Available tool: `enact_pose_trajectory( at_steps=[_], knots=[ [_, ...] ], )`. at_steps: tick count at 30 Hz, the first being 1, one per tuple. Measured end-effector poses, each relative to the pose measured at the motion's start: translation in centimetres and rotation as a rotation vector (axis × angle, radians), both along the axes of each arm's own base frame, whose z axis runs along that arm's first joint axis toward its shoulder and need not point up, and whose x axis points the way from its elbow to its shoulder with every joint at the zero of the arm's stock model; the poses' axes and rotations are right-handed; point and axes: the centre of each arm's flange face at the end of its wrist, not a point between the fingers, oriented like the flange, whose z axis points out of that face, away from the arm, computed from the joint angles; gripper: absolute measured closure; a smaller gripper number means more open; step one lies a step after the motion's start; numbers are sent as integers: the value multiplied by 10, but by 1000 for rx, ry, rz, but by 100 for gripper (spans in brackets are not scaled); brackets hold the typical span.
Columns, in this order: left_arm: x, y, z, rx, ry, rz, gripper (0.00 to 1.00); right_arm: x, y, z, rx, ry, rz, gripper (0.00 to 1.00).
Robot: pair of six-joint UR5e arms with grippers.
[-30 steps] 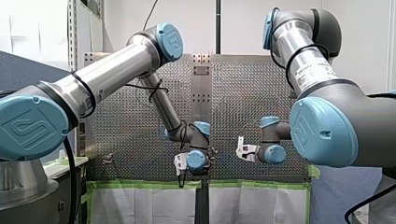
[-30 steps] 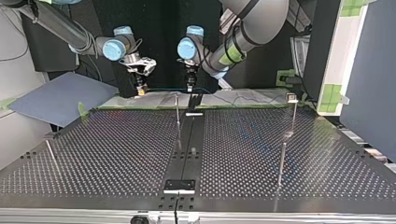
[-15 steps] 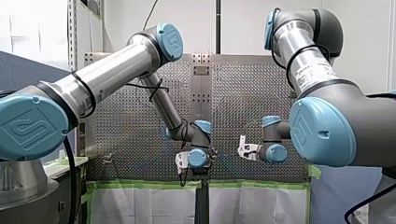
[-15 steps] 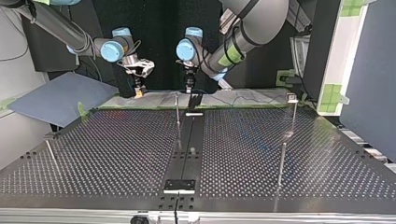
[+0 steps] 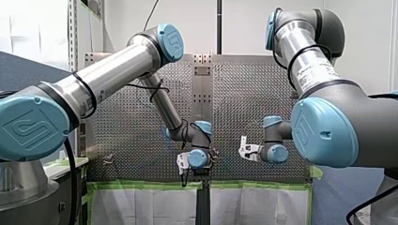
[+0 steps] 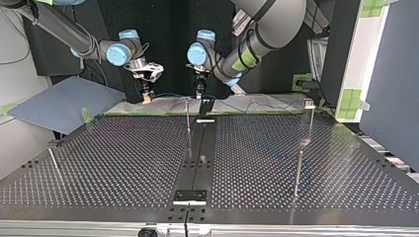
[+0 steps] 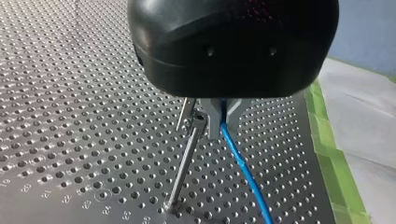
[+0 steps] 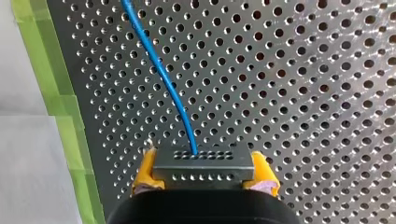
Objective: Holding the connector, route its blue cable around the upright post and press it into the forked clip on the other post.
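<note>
Over the perforated table (image 8: 303, 93), the right gripper (image 8: 203, 176) clamps the stiff connector (image 8: 203, 164) between yellow pads (image 8: 145, 169) while the left gripper (image 7: 223, 122) pinches its thin, probably floppy blue cable (image 7: 240, 163) just beside the upright post (image 7: 184, 163), a sensible guiding hold.

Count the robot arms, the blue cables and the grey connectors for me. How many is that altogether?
robot arms: 2, my left arm and my right arm
blue cable: 1
connector: 1
total: 4
</note>
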Motion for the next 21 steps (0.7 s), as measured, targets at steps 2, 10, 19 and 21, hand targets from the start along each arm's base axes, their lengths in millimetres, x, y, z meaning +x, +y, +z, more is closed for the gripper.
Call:
enact_pose_trajectory(
  at_steps=[2, 10, 19, 21],
  knots=[
    [2, 0, 0, -4, 0, -1, 100, 1, 0, 0, -1, 0, 1, 100],
    [8, 1, 2, -23, 0, -8, 100, 1, 0, 1, -4, 0, 3, 100],
    [17, 1, 7, -29, -2, -11, 100, 2, -1, 1, -10, -1, 2, 100],
    [19, 0, 8, -31, -2, -15, 100, 2, -2, 1, -11, -1, 2, 100]
  ],
)
